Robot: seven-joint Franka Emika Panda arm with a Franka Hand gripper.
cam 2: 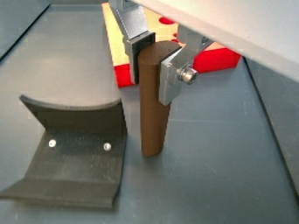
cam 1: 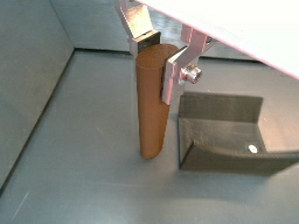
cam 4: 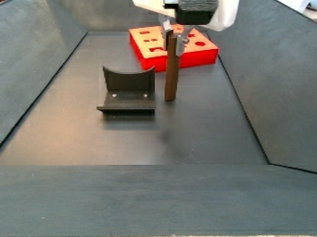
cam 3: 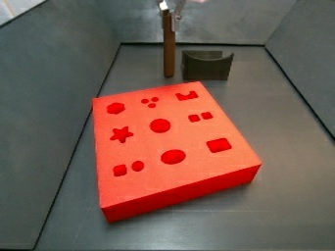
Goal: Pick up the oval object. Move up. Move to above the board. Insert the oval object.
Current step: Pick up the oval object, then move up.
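The oval object (cam 1: 149,105) is a tall brown peg standing upright, its lower end on or just above the grey floor, close beside the fixture (cam 1: 222,131). My gripper (cam 1: 158,54) is shut on its top end, one silver finger (cam 2: 173,74) flat against each side. Both side views show the peg (cam 3: 169,54) (cam 4: 172,74) held under the gripper (cam 4: 176,30). The board (cam 3: 183,191) is a flat red block with shaped holes, lying apart from the peg. Part of the board (cam 2: 216,59) shows behind the peg in a wrist view.
The dark fixture (cam 3: 207,66) (cam 4: 128,91) stands right next to the peg. Sloping grey walls enclose the floor on all sides. Open floor lies between the fixture and the board.
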